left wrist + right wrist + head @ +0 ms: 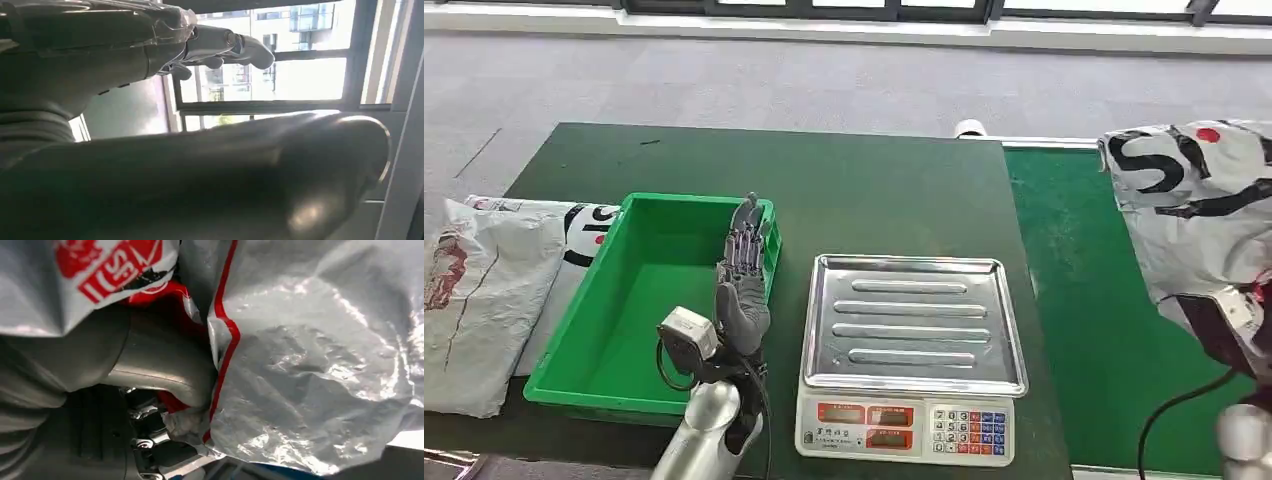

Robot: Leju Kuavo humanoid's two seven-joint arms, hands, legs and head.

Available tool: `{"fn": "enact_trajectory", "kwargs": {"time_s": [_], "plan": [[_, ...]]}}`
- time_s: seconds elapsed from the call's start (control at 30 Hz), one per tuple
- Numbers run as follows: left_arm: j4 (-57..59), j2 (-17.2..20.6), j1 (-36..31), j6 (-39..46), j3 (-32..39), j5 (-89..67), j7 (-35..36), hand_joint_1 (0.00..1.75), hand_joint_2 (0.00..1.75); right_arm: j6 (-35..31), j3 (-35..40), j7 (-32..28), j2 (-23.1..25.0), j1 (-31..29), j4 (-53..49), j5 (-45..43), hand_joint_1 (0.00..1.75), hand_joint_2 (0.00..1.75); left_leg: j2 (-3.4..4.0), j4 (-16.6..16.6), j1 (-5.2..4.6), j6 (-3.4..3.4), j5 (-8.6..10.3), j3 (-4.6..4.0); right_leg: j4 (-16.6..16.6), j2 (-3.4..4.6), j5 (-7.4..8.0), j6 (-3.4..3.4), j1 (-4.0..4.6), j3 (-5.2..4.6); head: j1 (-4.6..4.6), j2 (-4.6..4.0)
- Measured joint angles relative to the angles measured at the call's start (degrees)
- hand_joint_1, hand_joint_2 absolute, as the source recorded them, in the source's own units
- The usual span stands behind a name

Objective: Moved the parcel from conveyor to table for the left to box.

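The parcel [1199, 215] hangs at the right side of the head view, above the green conveyor [1084, 300]; the right hand [150, 370] holds it from beneath, and in the right wrist view the thick grey thumb presses into the crumpled plastic at a red stripe, so the hand is clamped on the bag [320, 365]; the left hand [742, 270] stands upright over the right wall of the green crate [624, 320], its fingers straight, close side by side and holding nothing; the parcel is a soft grey-white plastic mailer, wrinkled and glossy, with bold black lettering, a red dot and red printed patches; a scale [912, 355] with a ribbed steel tray and a keypad sits between the crate and the conveyor on a dark green table [864, 190]; more grey mailers [484, 290] lie at the crate's left; beyond the table is grey carpet [724, 80]; the left wrist view looks up at large windows [290, 80].
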Motion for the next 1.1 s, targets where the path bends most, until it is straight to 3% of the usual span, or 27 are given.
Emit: {"fn": "enact_trajectory", "kwargs": {"time_s": [0.47, 0.63, 0.77, 0.87, 1.1], "plan": [[0.72, -0.07, -0.07, 0.00, 0.00, -0.09, 0.00, 0.00, 0.00, 0.02, -2.89, -0.59, 1.77, 2.96, -8.17, -0.09, 1.75, 1.75, 0.20, 0.01, 0.00, 0.01, 0.02, 0.03, 0.01, 0.16, 0.05, 0.01, 0.00, 0.03, 0.00, 0.00], [1.14, -0.11, -0.20, -0.07, 0.00, 0.28, 0.00, 0.00, 0.00, 1.82, -0.61, -8.22, 4.63, -3.09, -5.69, 0.53, 1.75, 1.75, 0.64, -0.04, 0.05, -0.06, -0.07, -0.36, 0.04, 0.56, 0.05, 0.00, 0.04, 0.05, 0.00, 0.00], [2.23, -0.28, -0.44, 0.37, -0.09, 0.15, 0.00, 0.00, 0.00, 1.66, 9.89, -8.59, 11.40, -10.37, 5.46, 2.67, 1.75, 1.75, 1.01, -0.05, 0.14, -0.16, 0.01, 0.08, 0.08, 0.94, 0.18, -0.19, 0.13, 0.04, 0.00, 0.00], [3.15, -0.35, -0.60, 2.23, -0.11, 0.00, 0.00, 0.00, 0.00, 1.33, 18.89, -8.31, 16.49, -13.64, 13.88, 2.49, 1.75, 1.75, 0.89, -0.04, 0.24, -0.35, 0.17, 0.33, 0.15, 0.89, 0.28, -0.29, 0.24, -0.02, 0.00, 0.00], [4.09, -0.33, -0.88, 3.04, -0.13, 1.73, -0.04, 0.00, 0.00, 3.10, 34.67, -10.58, 25.35, -11.02, 24.22, -0.20, 1.75, 1.75, 0.77, -0.07, 0.41, -0.45, 0.12, 0.20, 0.16, 0.81, 0.16, -0.45, 0.41, -0.14, 0.00, 0.00]]}}
